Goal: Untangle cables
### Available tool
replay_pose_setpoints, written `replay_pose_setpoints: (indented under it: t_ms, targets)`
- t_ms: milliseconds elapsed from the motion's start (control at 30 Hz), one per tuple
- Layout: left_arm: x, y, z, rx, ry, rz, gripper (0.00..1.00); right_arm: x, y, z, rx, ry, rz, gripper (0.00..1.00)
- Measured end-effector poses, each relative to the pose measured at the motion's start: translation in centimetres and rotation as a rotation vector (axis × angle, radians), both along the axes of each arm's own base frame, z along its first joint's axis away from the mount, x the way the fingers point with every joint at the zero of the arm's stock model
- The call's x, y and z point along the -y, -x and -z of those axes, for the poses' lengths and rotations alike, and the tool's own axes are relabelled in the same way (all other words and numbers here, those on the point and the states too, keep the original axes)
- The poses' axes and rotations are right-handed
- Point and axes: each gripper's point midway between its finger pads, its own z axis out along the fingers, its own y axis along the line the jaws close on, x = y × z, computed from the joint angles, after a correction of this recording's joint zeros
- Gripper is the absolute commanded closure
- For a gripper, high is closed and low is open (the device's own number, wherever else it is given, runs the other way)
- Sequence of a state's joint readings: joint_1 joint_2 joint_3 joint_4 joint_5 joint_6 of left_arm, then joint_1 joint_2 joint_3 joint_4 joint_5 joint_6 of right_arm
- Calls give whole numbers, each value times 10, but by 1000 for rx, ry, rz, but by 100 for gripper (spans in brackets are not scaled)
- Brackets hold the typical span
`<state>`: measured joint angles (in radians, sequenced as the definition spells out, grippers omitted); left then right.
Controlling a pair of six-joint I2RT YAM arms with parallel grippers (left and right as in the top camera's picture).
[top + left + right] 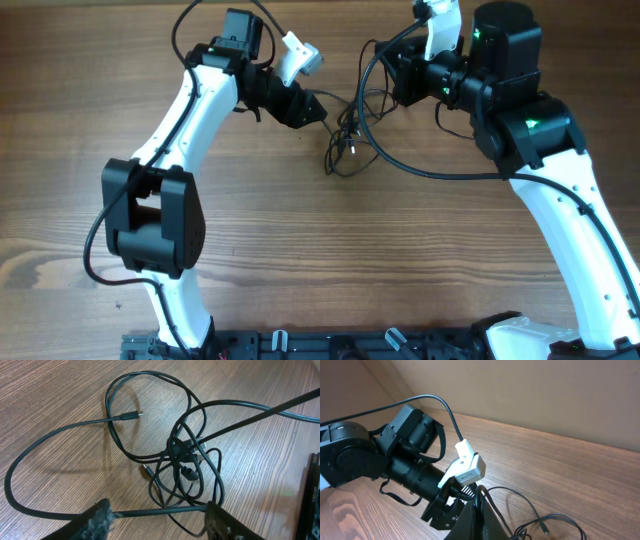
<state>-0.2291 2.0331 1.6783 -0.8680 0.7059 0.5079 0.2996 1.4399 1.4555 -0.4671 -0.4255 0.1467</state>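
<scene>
Left gripper (160, 516), over the far middle of the wooden table (300, 260), stands with its jaws well apart and clamped on nothing; one thin black strand runs across the gap between its padded fingertips (100, 519). Just to its right lie the cables (182, 455), thin black wires knotted together at the middle, with one long loop swept out to the left and a small plug end (131, 415) on the far side. Further right, the right gripper (477, 512) is closed tight near the tangle's far right side; whether it pinches a wire cannot be told
</scene>
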Motion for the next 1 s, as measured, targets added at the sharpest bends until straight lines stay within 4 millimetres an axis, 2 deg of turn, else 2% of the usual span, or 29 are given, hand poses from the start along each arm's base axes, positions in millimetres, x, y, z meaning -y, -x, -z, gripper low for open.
replay_pose_setpoints:
  t_ms: [300,500,667,867,1000]
  targets:
    - [-3,12,4,-63,-15,0,44,0,0,0,1,0,0,96]
    - [-3,13,4,-65,-15,0,38,0,0,-1,4,-1,0,96]
    - [3,16,2,-72,5,15,39,0,-1,-3,13,-5,0,96]
    - [27,25,0,-50,14,73,48,-4,-1,-8,26,-25,-14,96]
    - [35,27,1,-33,0,91,49,-4,-1,-9,24,-31,-16,96]
